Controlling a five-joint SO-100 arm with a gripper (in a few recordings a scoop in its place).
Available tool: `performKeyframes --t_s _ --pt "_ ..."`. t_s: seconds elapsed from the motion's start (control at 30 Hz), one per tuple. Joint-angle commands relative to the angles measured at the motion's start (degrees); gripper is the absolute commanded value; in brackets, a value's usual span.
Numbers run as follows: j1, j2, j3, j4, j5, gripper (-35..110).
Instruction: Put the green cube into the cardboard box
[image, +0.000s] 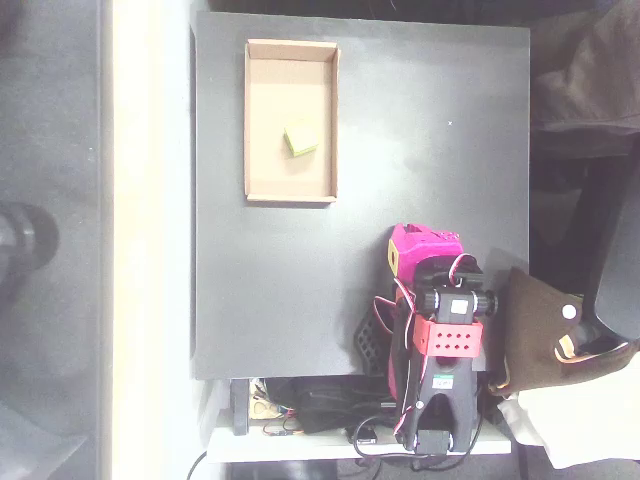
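The green cube (299, 141) lies inside the cardboard box (258, 120), slightly right of its middle and turned at an angle to the walls. The box is a shallow tan tray standing at the upper left of the black table. My magenta gripper (418, 250) is out in front of the arm, over the table right of and below its middle, a short way from the box's lower right corner and holding nothing that I can see. Its fingers are ahead of the arm's black and red parts, and the jaws are shut.
The black table (420, 120) spans the middle of the overhead view. Cables and the arm's base (440, 400) crowd the table's lower edge. A brown bag (540, 330) sits off the right side and a dark chair (590, 70) at the upper right.
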Motion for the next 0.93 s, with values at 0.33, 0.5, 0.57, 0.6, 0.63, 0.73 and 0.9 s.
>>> performKeyframes --t_s 0.33,0.5,0.57,0.6,0.63,0.73,0.9 --pt "0.35 0.44 0.62 2.72 0.26 3" --pt "0.35 0.44 0.62 2.72 0.18 2" --pt "0.35 0.44 0.62 2.72 0.00 1" --pt "0.35 0.44 0.62 2.72 0.00 1" --pt "0.35 0.44 0.62 2.72 0.00 1" --pt "0.35 0.44 0.62 2.72 -0.09 1" --pt "0.35 0.44 0.62 2.72 0.26 1"
